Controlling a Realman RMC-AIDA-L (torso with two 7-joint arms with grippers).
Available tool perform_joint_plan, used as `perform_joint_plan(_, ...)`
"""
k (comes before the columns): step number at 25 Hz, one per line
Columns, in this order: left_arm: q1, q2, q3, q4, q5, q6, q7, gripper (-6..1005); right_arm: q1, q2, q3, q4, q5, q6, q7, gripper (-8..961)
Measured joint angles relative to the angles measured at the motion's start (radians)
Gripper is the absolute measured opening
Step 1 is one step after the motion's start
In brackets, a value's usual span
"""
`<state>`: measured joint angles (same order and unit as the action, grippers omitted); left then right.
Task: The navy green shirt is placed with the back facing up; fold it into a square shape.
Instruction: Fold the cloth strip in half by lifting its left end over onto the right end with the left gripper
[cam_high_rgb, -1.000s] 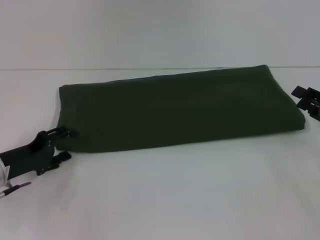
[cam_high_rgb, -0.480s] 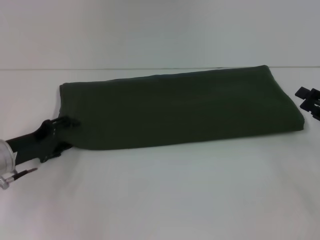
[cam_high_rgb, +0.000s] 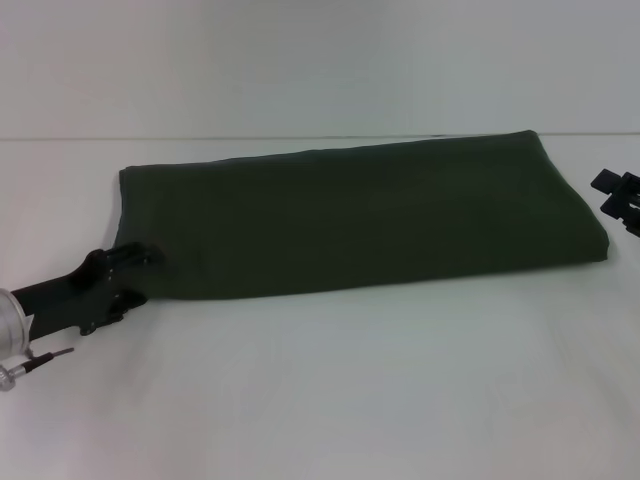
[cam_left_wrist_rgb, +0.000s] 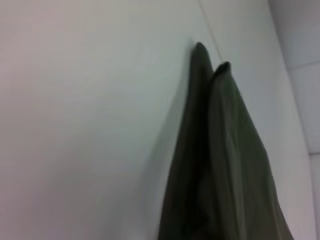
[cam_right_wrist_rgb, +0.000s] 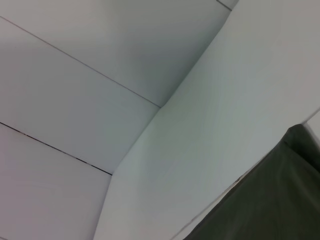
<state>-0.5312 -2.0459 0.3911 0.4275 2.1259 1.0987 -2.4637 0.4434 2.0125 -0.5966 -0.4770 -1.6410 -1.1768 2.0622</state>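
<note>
**Dark green shirt folded into a long band on a white tabletop**

Olive-green cloth fills the middle of the head view: the shirt (cam_high_rgb: 360, 215) lies folded into a long, flat band across the white tabletop (cam_high_rgb: 350, 390), its left end nearer the robot and its right end farther back, close to where the tabletop meets the pale wall (cam_high_rgb: 320, 60). No lettering shows on the upward side.

At far left, the left tool (cam_high_rgb: 135, 272) comes in low from the picture's edge on a black arm with a silver collar. It sits at the shirt's near-left corner, one finger (cam_high_rgb: 130, 254) lying over the fabric edge and the other low against the tabletop, so it seems to be pinching that corner. The left wrist view looks along the shirt (cam_left_wrist_rgb: 220, 165) edge-on, showing two stacked layers of green fabric with rounded ends resting on the white surface.

At far right, the right tool (cam_high_rgb: 622, 200) is only partly in view, just beside the shirt's right end and not touching it; whether its fingers are spread or pressed together cannot be told. The right wrist view shows a corner of the shirt (cam_right_wrist_rgb: 265, 200) against tabletop and wall panels.
</note>
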Motion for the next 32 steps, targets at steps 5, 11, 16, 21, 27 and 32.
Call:
perform_joint_plan(5,-0.021,0.001,0.004,-0.017,-0.002,-0.049,-0.013,792,-0.001,-0.001,0.000,0.000,0.000,0.002,0.000,565)
perform_joint_plan(11,-0.059,0.000,0.005,-0.039,-0.003,-0.124,-0.005,792,-0.002,-0.001,0.002,0.000,0.001,0.004,0.000,565)
perform_joint_plan(16,-0.062,-0.008,0.002,-0.038,-0.008,-0.133,0.020,788,-0.001,-0.002,0.002,0.000,0.001,0.004,0.001,565)
perform_joint_plan(21,-0.058,-0.016,-0.002,-0.026,-0.024,-0.121,0.074,763,-0.005,-0.002,0.006,0.000,0.001,0.011,0.006,565)
perform_joint_plan(27,-0.058,-0.016,-0.004,-0.023,-0.026,-0.121,0.079,500,-0.007,-0.002,0.011,0.000,0.001,0.012,0.007,565)
perform_joint_plan(32,-0.055,-0.016,-0.007,-0.019,-0.035,-0.115,0.098,291,-0.006,0.000,0.014,0.000,0.001,0.013,0.007,565)
